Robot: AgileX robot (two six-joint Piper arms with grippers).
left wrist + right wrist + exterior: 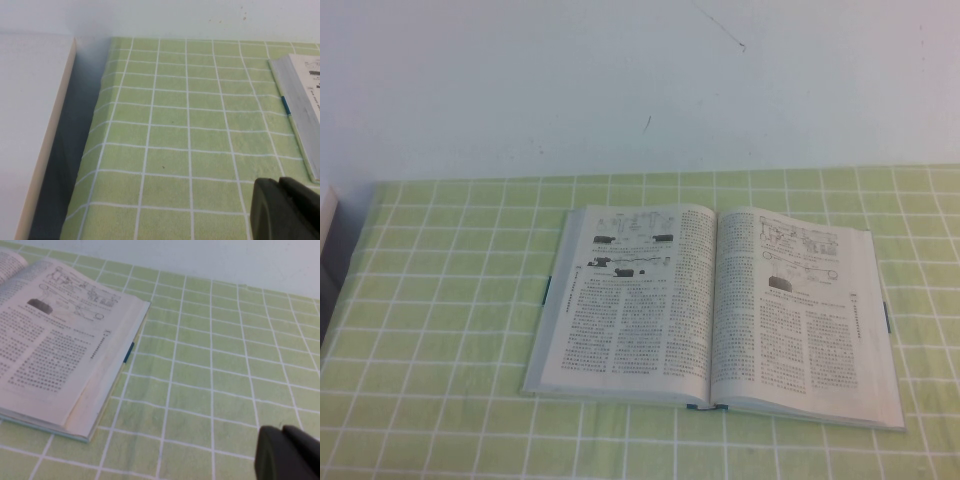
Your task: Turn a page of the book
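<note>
The cloth (440,300), green with a white grid, covers the table. The book (715,310) lies open and flat at its centre. The page (625,300) is its left leaf. My right gripper (290,452) hangs clenched and empty right of the book. My left gripper (285,210) hangs left of it, clenched and empty.
</note>
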